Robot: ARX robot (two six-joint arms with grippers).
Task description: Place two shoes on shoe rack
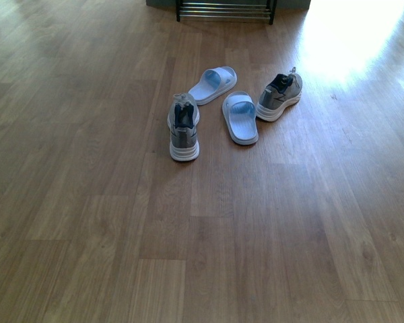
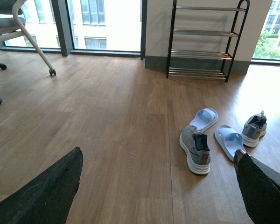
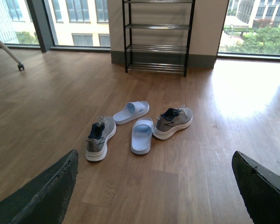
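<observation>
We see the left gripper (image 2: 157, 154) with its two dark, matte, rough-skinned fingers (image 2: 56, 186) spread wide above the floor, gripping nothing. The right gripper (image 3: 155, 156) gapes in the same way, its blunt black fingers (image 3: 46, 191) well apart. Under both lies the brown wood-grain plank floor (image 1: 87, 235), smooth and faintly glossy, with a bright patch of glare at one o'clock in the front view. In that view the nearer grey knit sneaker (image 1: 183, 128) stands upright just left of centre. It has a thick white sole and dark lining, its heel faces us and its toe points to twelve o'clock. Just beside it at three o'clock lies a pale blue-white moulded slide sandal (image 1: 241, 118), sole down, with a smooth broad strap. A second matching slide sandal (image 1: 214, 84) lies at eleven o'clock of the first, turned at an angle. The farther grey knit sneaker (image 1: 281, 96) sits at two o'clock of the first sandal, close to it, upright on its white sole with the dark collar showing. Both sneakers are on the floor, well apart from the black-framed shoe rack (image 1: 225, 10). That rack stands against the wall at twelve o'clock, and only its lowest chrome bars show in the front view. The wrist views show its rounded top corner and tiers of thin shiny rails. In the left wrist view a white-legged office chair on castors (image 2: 18, 37) stands near tall windows.
</observation>
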